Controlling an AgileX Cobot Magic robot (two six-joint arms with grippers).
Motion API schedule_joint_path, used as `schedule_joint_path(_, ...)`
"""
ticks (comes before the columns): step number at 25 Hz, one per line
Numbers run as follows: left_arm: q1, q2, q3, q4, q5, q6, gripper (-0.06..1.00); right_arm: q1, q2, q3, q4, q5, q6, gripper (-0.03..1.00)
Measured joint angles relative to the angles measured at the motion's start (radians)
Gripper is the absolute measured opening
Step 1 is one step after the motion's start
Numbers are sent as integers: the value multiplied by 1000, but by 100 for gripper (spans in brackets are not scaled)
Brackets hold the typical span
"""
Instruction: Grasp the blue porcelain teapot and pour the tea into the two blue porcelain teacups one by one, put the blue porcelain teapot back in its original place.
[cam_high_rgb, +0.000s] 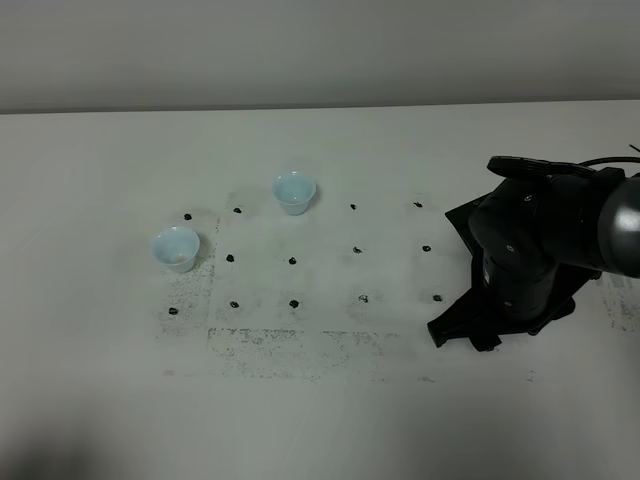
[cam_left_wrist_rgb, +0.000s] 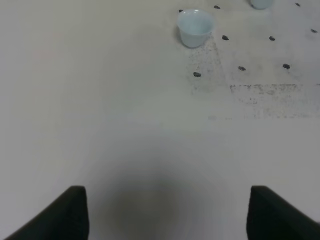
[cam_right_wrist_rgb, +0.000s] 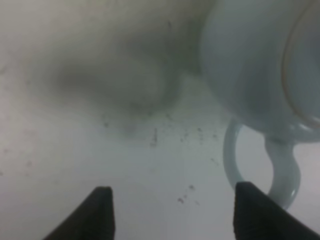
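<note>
The two blue porcelain teacups stand apart on the white table, one (cam_high_rgb: 176, 248) at the left and one (cam_high_rgb: 294, 192) further back; the left wrist view shows the nearer cup (cam_left_wrist_rgb: 194, 27) and the edge of the other (cam_left_wrist_rgb: 261, 4). In the exterior view my right arm (cam_high_rgb: 530, 255) covers the blue porcelain teapot. The right wrist view shows the teapot's round body (cam_right_wrist_rgb: 250, 65) and loop handle (cam_right_wrist_rgb: 282, 167) close up. My right gripper (cam_right_wrist_rgb: 172, 215) is open, with the handle just ahead of one finger (cam_right_wrist_rgb: 260, 215). My left gripper (cam_left_wrist_rgb: 170, 215) hangs open over bare table.
Rows of small black dots (cam_high_rgb: 292, 260) and a smudged grey patch (cam_high_rgb: 290, 345) mark the tabletop between the cups and the right arm. The table's far edge (cam_high_rgb: 320, 108) meets a plain wall.
</note>
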Motion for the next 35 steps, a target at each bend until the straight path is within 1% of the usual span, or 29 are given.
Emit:
schedule_joint_path(7,0,0,0,0,0,-1,66,-1,0,0,-63,57,57,54)
schedule_joint_path(24,0,0,0,0,0,-1,66,-1,-2,0,-89,98,84,54)
schedule_joint_path(28,0,0,0,0,0,-1,66,-2,-49,0,-84,117,84,54)
schedule_joint_path(32,0,0,0,0,0,-1,66,-2,-156,0,-46,130,71,54)
schedule_joint_path(33,0,0,0,0,0,-1,66,-5,-184,0,-26,140,55,54)
schedule_joint_path(35,0,0,0,0,0,-1,66,-27,-228,0,44,162,13,54)
